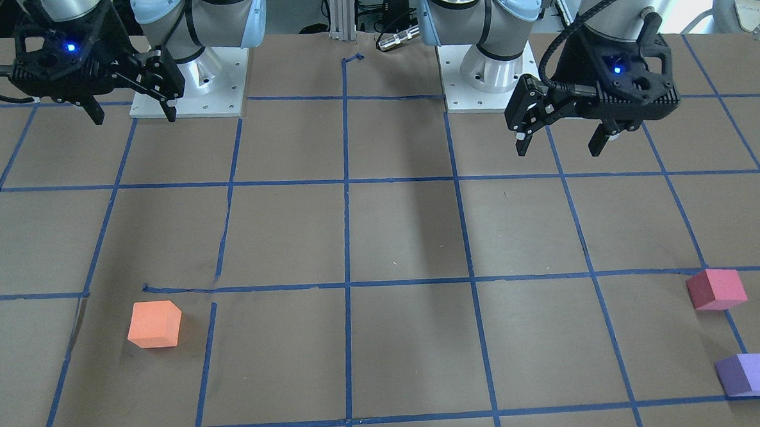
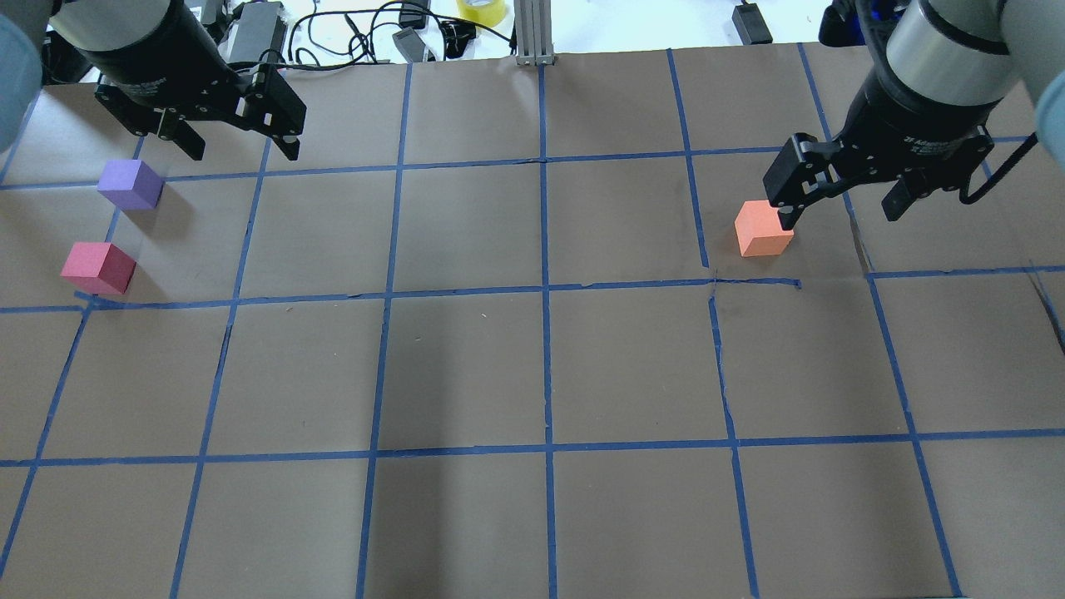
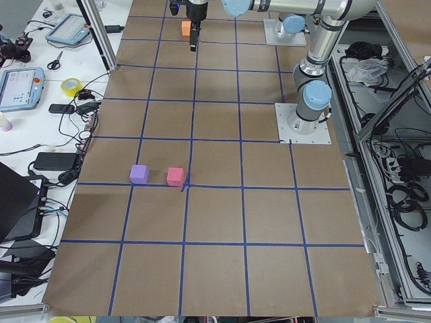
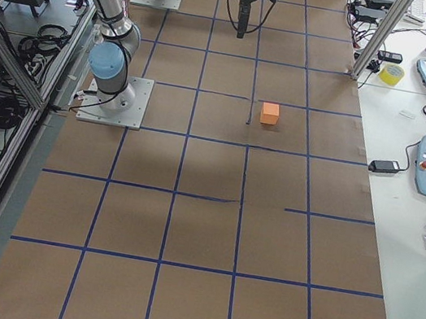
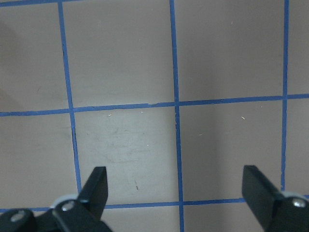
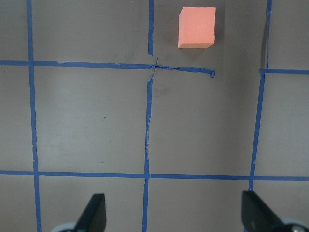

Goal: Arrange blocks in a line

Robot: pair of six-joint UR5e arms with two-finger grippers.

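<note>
The orange block sits alone on the robot's right half of the table; it also shows in the overhead view and the right wrist view. The pinkish-red block and the purple block sit near each other, apart, on the robot's left half of the table. My right gripper is open and empty, held above the table on the robot's side of the orange block. My left gripper is open and empty, raised, right of the purple block in the overhead view. The left wrist view shows only bare paper between my left gripper's fingers.
Brown paper with a blue tape grid covers the table. The two arm bases stand at the robot's edge. An aluminium post, cables and a tape roll lie at the far edge.
</note>
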